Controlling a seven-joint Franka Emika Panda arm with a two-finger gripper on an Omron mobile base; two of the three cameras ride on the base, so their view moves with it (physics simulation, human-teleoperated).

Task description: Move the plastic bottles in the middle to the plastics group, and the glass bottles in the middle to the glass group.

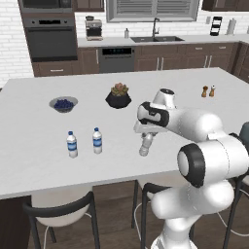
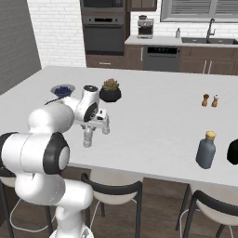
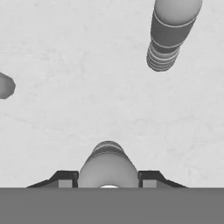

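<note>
My gripper (image 1: 145, 140) (image 2: 88, 132) is shut on a small clear plastic bottle (image 1: 144, 146) (image 2: 88, 137) that hangs upright, low over the white counter (image 1: 39, 160); in the hand view the plastic bottle (image 3: 108, 162) sits between the two fingertips (image 3: 64, 178). To its left stand the plastics group bottles (image 1: 72, 144) (image 1: 97, 141), with blue labels and blue caps. The hand view also has a banded bottle (image 3: 168, 35) at the top right and a rounded bit (image 3: 5, 85) at the left edge. The dark slate-blue glass bottle (image 2: 206, 149) with a yellowish cap stands far right near the front edge.
A bowl of blueberries (image 1: 63, 103) and a potted plant (image 1: 118, 96) stand further back on the counter. Two small shakers (image 1: 208, 91) are at the back right. A dark object (image 2: 233, 151) is cut off at the right edge. Chairs (image 1: 58, 209) line the front edge.
</note>
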